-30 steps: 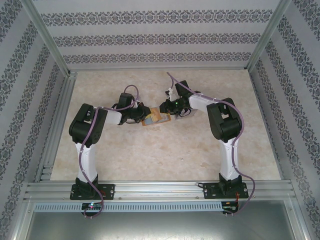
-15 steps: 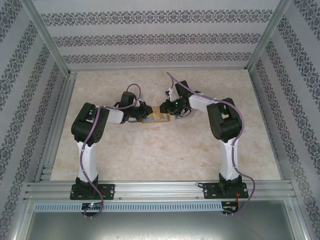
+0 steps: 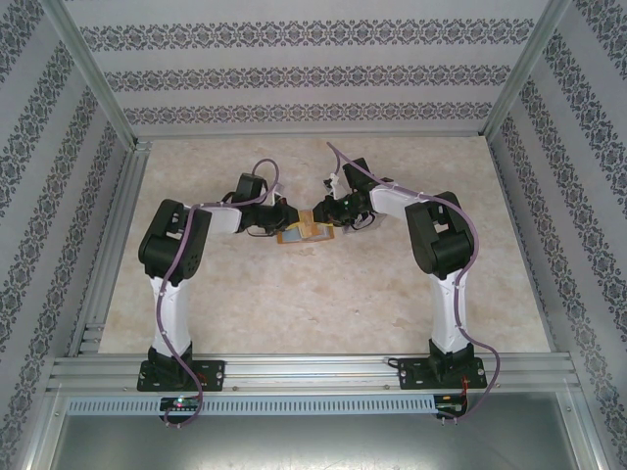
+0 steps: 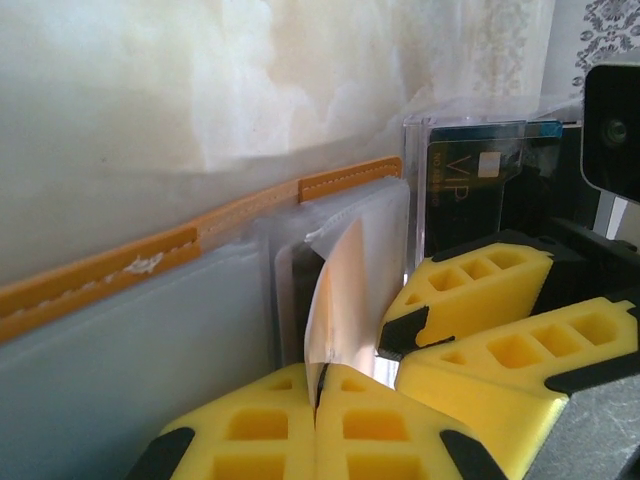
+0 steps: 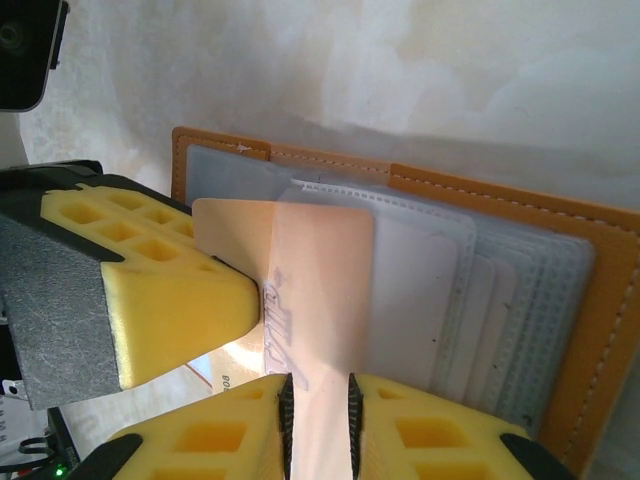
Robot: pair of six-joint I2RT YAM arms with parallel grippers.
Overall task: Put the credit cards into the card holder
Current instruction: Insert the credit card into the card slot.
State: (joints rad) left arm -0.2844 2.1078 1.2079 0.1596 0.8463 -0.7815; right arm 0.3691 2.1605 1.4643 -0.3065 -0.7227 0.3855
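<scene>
1. Two arms reach in from the near rail and meet over the middle of the table (image 3: 323, 304).
2. Left gripper (image 4: 317, 388): I read the jaws as fully together, pinched on a thin peach-coloured card. The card curls up out of the yellow pads.
3. Right gripper (image 5: 320, 405): part open around one credit card (image 5: 325, 290). There is a narrow slot between the pads and the card runs through it.
4. The held card reaches out over the stack of clear sleeves. I can't tell whether its far end is inside a pocket or lying on top.
5. Left wrist view shows a different card in a clear case: dark, with "VIP" print, just beyond the right pads.
6. The card holder (image 5: 610, 300) lies open and flat on the table, directly between the two grippers, with an orange stitched border around the sleeves.
7. At least one more pale card (image 5: 415, 300) sits in the sleeves, just beside the held one.
8. Far side: patterned wall (image 3: 313, 73) behind the table.
</scene>
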